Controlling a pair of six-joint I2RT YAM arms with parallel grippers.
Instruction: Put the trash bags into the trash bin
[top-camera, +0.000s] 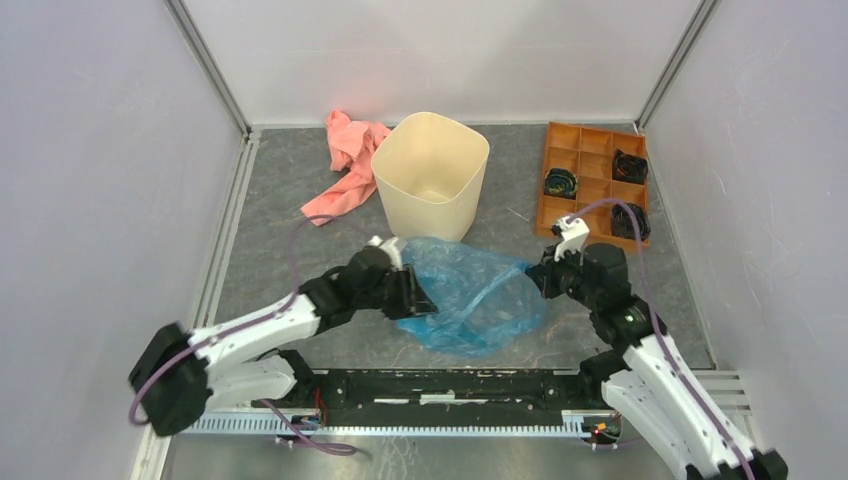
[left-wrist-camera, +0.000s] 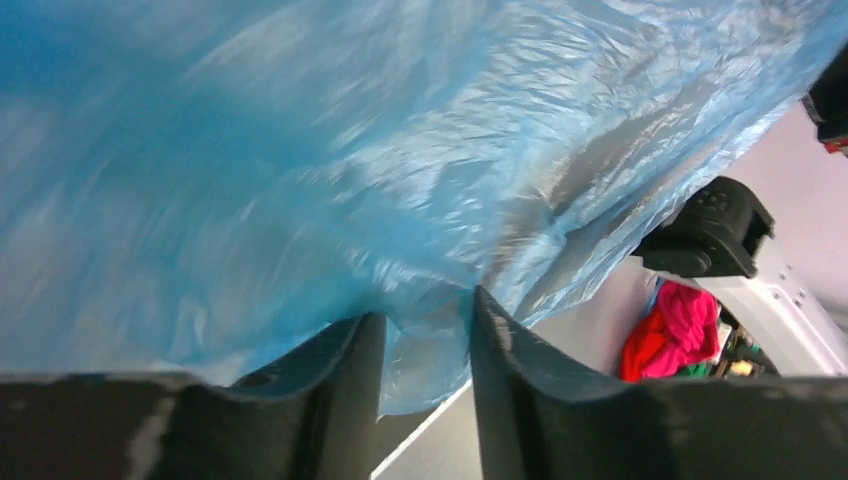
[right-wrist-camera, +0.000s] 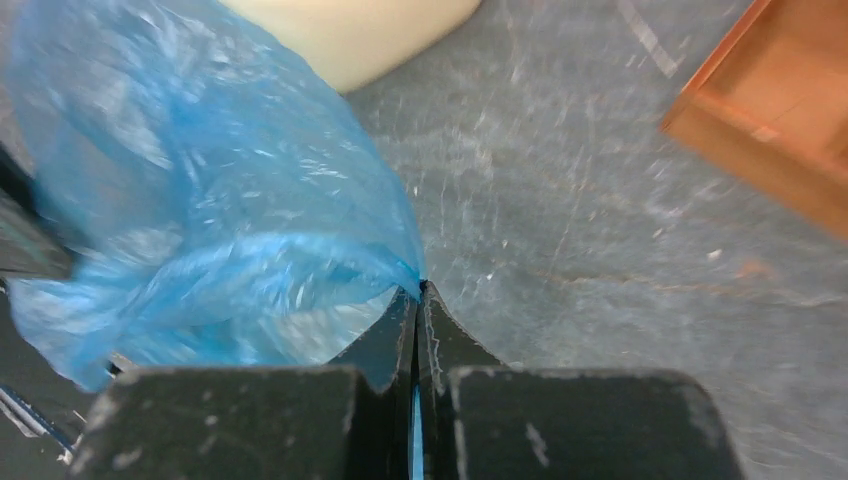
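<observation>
The translucent blue trash bag (top-camera: 475, 290) hangs puffed up between my two grippers, just in front of the cream-beige trash bin (top-camera: 430, 175), which stands upright and open. My right gripper (top-camera: 535, 272) is shut on the bag's right corner; in the right wrist view the gripper (right-wrist-camera: 418, 290) pinches the film, with the bag (right-wrist-camera: 200, 200) to the left and the bin's base (right-wrist-camera: 350, 35) behind it. My left gripper (top-camera: 415, 295) is at the bag's left edge. In the left wrist view the gripper (left-wrist-camera: 425, 305) has its jaws apart with a fold of the bag (left-wrist-camera: 300, 150) draped between and over them.
A pink-salmon cloth (top-camera: 345, 165) lies left of the bin. An orange compartment tray (top-camera: 595, 180) with black items sits at the back right; its corner shows in the right wrist view (right-wrist-camera: 780, 110). Enclosure walls stand on three sides.
</observation>
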